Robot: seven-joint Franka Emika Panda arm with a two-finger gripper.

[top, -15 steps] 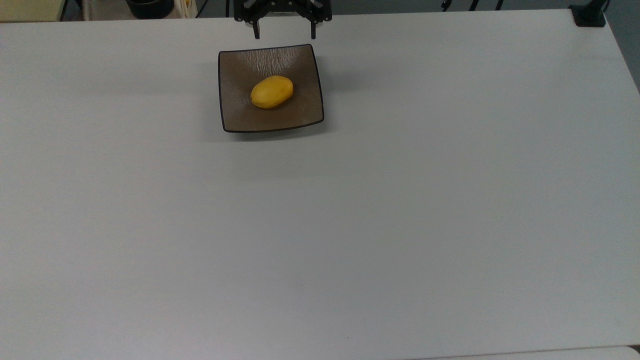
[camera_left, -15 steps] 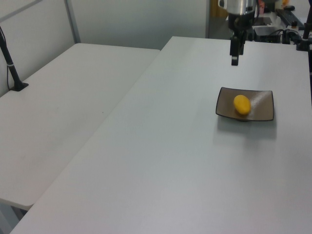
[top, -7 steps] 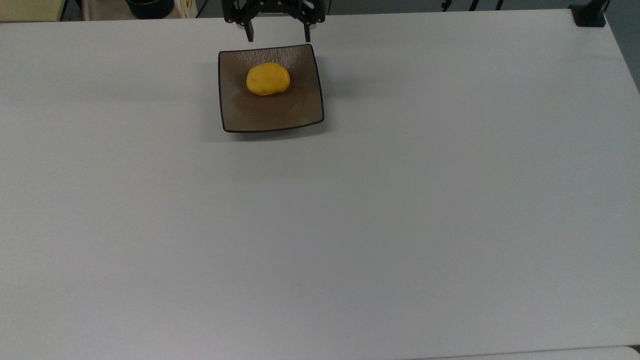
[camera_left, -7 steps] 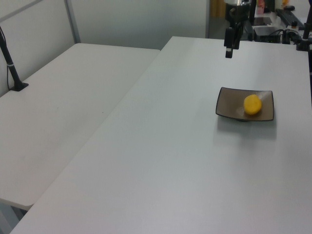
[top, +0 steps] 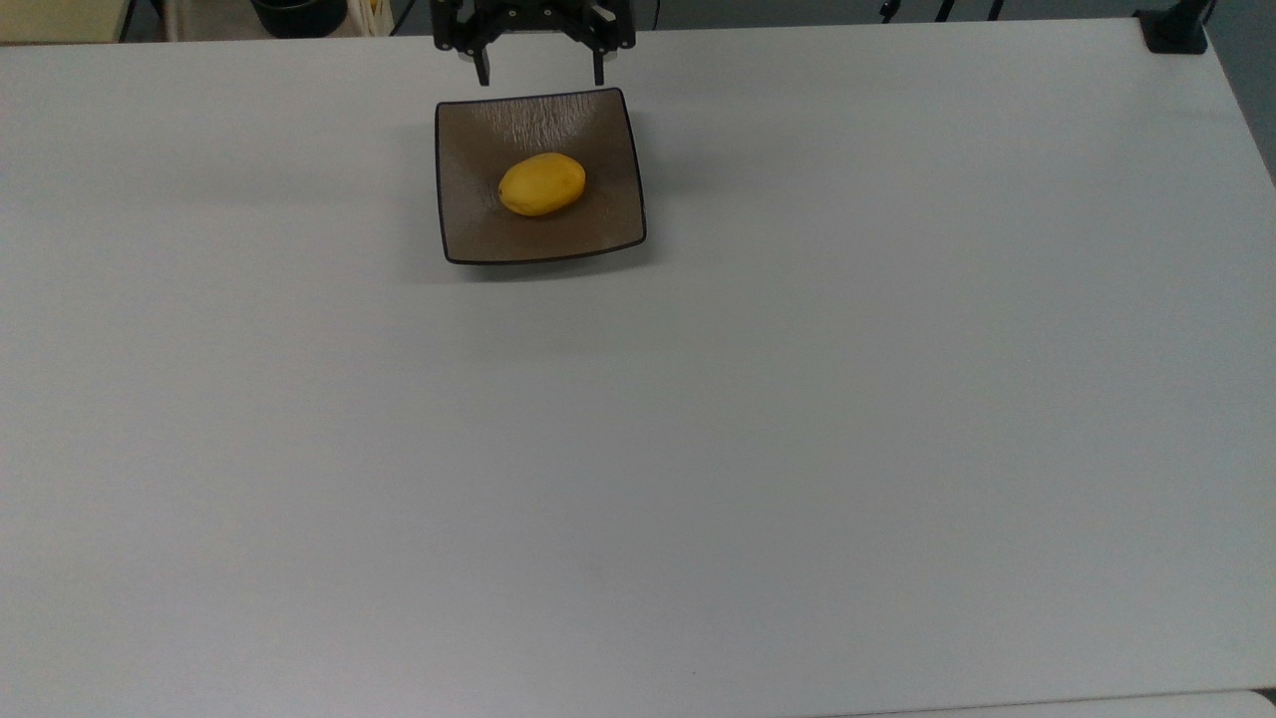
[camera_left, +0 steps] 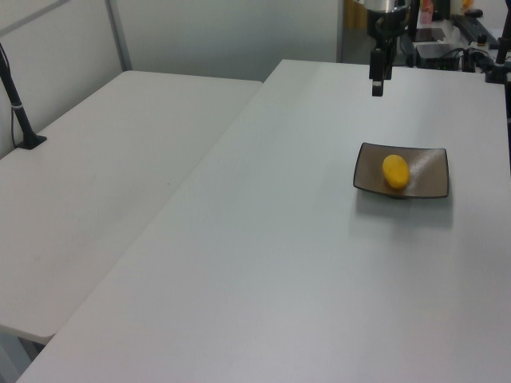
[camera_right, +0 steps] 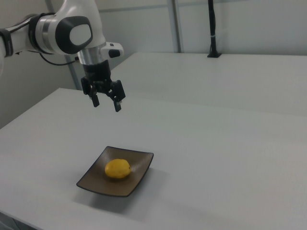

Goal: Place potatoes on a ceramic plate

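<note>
Potato (top: 541,184), smooth yellow egg-shaped, resting on glossy square brown ceramic plate (top: 478,229); black two-finger end effector (top: 539,79) raised, fingers apart, empty.

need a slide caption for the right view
Open gripper raised above the table, yellow potato resting on the brown square plate.

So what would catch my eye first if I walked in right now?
Probably the bright yellow potato, lying near the middle of a square brown ceramic plate on a big pale table. Next, the black end effector of the white robot arm, hanging open in the air beyond the plate's far edge in the right view, holding nothing.
</note>
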